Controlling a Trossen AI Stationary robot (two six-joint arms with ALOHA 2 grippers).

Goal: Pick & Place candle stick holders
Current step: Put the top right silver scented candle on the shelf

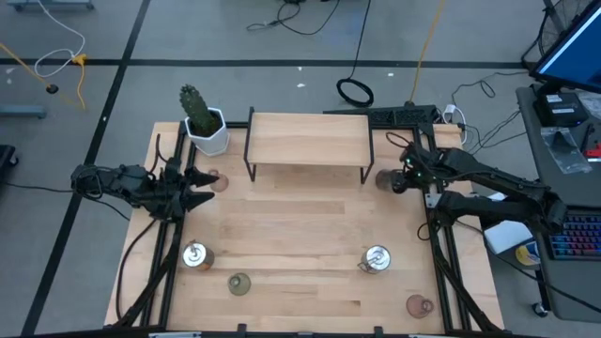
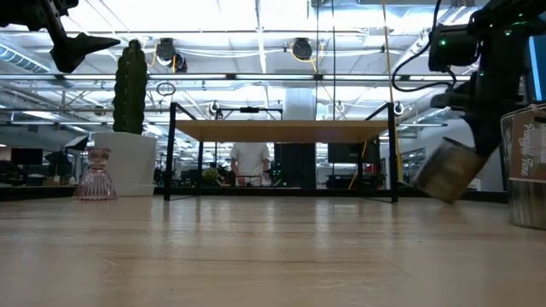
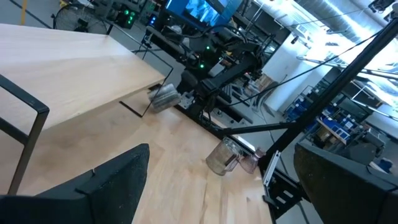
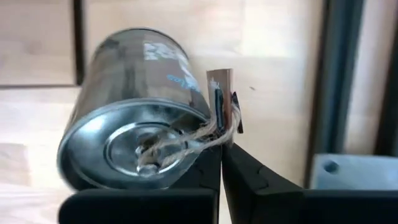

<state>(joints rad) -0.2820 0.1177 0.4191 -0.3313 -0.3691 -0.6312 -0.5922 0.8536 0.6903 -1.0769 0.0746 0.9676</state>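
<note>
My right gripper (image 1: pixel 392 180) is shut beside a silvery metal holder (image 1: pixel 383 178) near the wooden shelf's right leg; the holder also shows in the low view (image 2: pixel 448 170). My left gripper (image 1: pixel 200 188) is open and empty in the air, just left of a pink glass holder (image 1: pixel 216 180) that stands on its base (image 2: pixel 95 175). Two more silvery holders (image 1: pixel 194 254) (image 1: pixel 377 258), an olive glass one (image 1: pixel 238 284) and a second pink one (image 1: pixel 419 304) stand toward the near edge. My right gripper pinches the brown card tag and twine (image 4: pixel 221 102) between its two shut fingers (image 4: pixel 249 177), beside the rim of the holder's flat end, where the twine is tied. The holder (image 4: pixel 134 118) hangs tilted beside the fingers. I cannot tell whether its lower edge (image 2: pixel 444 198) touches the table.
A low wooden shelf on black legs (image 1: pixel 308 141) stands at the far middle. A green cactus in a white pot (image 1: pixel 204 124) stands left of it, behind the pink holder. Black frame rails (image 1: pixel 441 253) run along both table sides. A person stands in the room beyond (image 2: pixel 249 160).
</note>
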